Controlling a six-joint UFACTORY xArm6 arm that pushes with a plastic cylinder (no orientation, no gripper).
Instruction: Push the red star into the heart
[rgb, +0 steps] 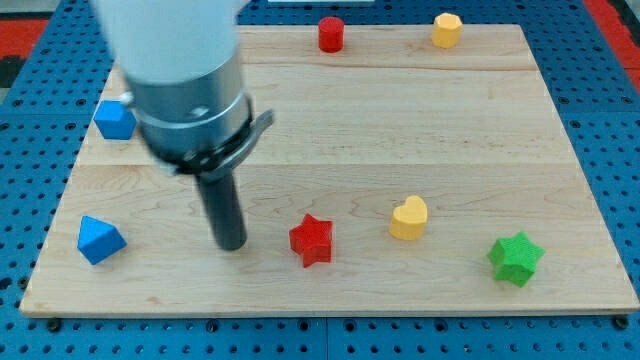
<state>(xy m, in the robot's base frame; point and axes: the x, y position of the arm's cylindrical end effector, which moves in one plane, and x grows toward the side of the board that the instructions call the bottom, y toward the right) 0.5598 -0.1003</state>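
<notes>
The red star (311, 240) lies on the wooden board (400, 130) near the view's bottom, centre. The yellow heart (408, 218) lies to its right and slightly higher, a short gap apart. My tip (231, 244) rests on the board to the left of the red star, about a block's width away and not touching it. The rod rises to the large grey arm body at the view's upper left.
A red cylinder (331, 34) and a yellow block (446, 29) sit at the view's top edge. A green star (515, 258) is at the bottom right. A blue block (114, 119) is at the left, a blue triangular block (99, 240) at the bottom left.
</notes>
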